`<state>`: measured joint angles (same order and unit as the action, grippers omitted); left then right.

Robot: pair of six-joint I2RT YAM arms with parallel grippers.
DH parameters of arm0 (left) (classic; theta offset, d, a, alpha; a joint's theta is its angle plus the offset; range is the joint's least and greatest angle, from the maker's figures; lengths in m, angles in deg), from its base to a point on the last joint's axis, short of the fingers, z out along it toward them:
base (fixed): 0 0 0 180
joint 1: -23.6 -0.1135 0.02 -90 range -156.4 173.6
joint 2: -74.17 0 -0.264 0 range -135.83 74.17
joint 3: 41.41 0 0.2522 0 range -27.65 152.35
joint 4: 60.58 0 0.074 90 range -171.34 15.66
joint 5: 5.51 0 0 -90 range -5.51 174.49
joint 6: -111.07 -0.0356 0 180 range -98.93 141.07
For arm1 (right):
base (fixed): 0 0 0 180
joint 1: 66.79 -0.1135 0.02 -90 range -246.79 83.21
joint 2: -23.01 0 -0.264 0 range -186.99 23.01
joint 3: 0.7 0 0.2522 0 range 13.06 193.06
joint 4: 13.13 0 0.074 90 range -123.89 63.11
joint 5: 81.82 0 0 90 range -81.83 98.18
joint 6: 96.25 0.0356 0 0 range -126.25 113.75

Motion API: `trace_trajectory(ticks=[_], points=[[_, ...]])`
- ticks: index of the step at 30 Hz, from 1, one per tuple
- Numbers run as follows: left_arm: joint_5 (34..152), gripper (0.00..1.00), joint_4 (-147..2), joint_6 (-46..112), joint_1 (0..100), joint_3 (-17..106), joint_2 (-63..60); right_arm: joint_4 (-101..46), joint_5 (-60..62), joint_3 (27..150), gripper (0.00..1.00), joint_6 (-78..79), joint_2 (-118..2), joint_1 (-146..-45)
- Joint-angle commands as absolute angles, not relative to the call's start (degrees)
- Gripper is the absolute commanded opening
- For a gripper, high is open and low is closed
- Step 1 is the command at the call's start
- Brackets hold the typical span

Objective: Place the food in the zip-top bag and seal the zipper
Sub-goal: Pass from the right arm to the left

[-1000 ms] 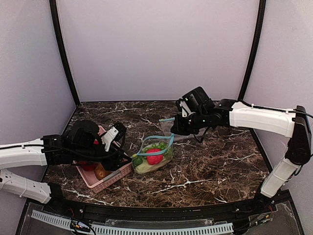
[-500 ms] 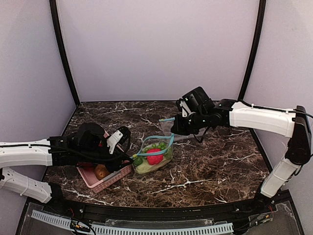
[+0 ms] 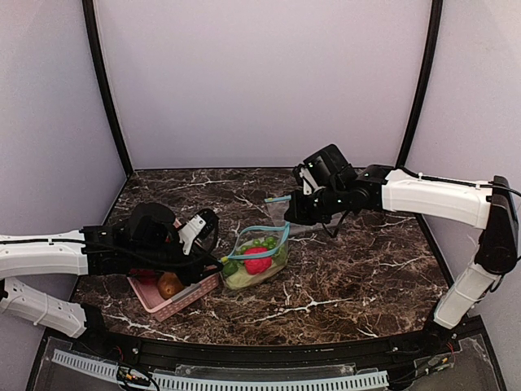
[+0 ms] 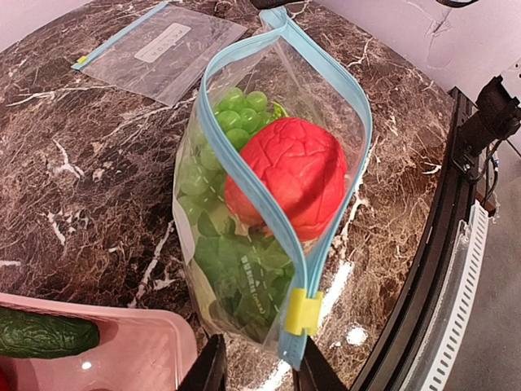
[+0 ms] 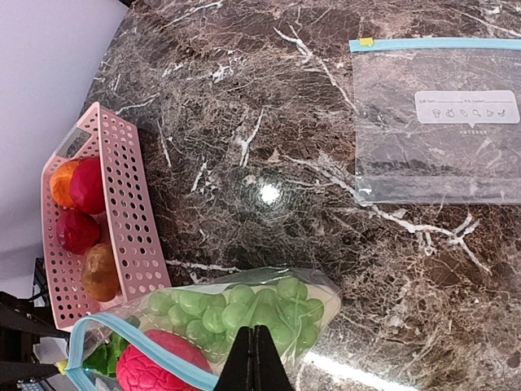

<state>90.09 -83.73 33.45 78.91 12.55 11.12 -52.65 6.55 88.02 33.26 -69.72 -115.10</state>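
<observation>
The zip-top bag [image 3: 259, 257] stands on the table between both arms, its teal zipper [image 4: 244, 171] gaping open. Inside it lies the food: a pinkish-red round piece [image 4: 289, 175], green grapes [image 4: 232, 110] and leafy lettuce [image 4: 240, 273]. My left gripper [image 4: 262, 371] is still open round the bag's near corner, just below the yellow slider [image 4: 303, 311]. At the far end of the mouth, my right gripper [image 5: 259, 342] is shut tight on the bag [image 5: 244, 318]; the film between its fingers is hidden.
A second, flat bag [image 5: 440, 122] lies behind the right gripper. Left of the filled bag stands a pink basket [image 3: 175, 297] holding red and brown toy pieces, with a cucumber [image 4: 45, 334] inside it in the left wrist view. The table's front rail is close.
My left gripper has moved a little toward the bag's near corner and its jaws have narrowed round it. The right arm and the bag have not moved.
</observation>
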Motion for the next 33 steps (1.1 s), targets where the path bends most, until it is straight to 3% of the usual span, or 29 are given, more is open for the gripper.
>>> trace_trajectory(ticks=[1,5,11,20,33], points=[[91.5,0.25,-83.1,32.7,79.1,14.0,10.9,-52.0,7.2,87.8,0.00,33.2,-69.5,-114.7],[91.7,0.11,-83.2,32.6,79.1,14.1,10.5,-52.0,7.3,87.7,0.00,33.3,-69.4,-114.7],[93.4,0.02,-83.6,32.3,79.1,15.5,10.4,-52.2,7.2,87.5,0.00,33.1,-68.7,-114.7],[96.3,0.01,-88.4,27.0,79.2,22.1,7.8,-57.6,12.1,86.7,0.00,34.2,-63.2,-114.6],[110.5,0.01,-89.7,20.3,79.1,31.8,-5.5,-62.3,15.3,74.1,0.00,40.7,-49.4,-114.7]])
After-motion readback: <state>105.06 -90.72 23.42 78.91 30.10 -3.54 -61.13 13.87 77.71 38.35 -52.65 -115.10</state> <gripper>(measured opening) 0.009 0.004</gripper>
